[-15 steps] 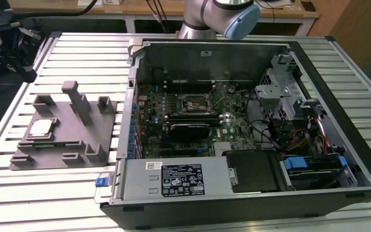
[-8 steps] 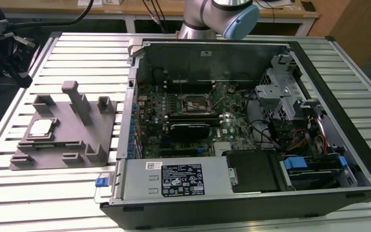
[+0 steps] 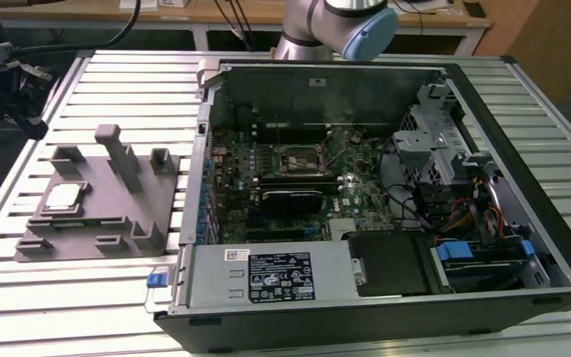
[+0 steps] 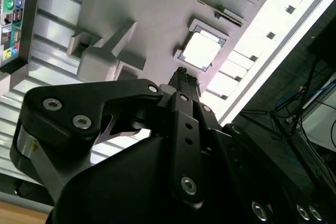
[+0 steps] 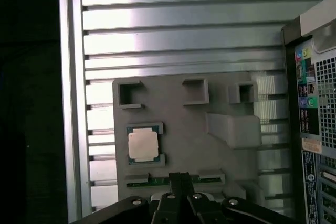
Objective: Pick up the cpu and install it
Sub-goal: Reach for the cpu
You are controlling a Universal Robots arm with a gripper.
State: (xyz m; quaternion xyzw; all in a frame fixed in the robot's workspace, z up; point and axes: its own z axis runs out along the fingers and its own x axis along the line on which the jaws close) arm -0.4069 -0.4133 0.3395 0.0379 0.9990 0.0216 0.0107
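While the cpu [image 5: 143,145] rests in the grey fixture [image 5: 184,129], hand [image 5: 180,176] hovers nearby, not touching it, closed together, holding nothing

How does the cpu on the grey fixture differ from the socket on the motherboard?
Look: the cpu has a pale silvery top; the socket is a dark square in a metal frame. Place: the cpu lies in a recess of the grey fixture on the slatted table, at the exterior view's left; the socket sits on the motherboard inside the open case. Both are square and lie flat.
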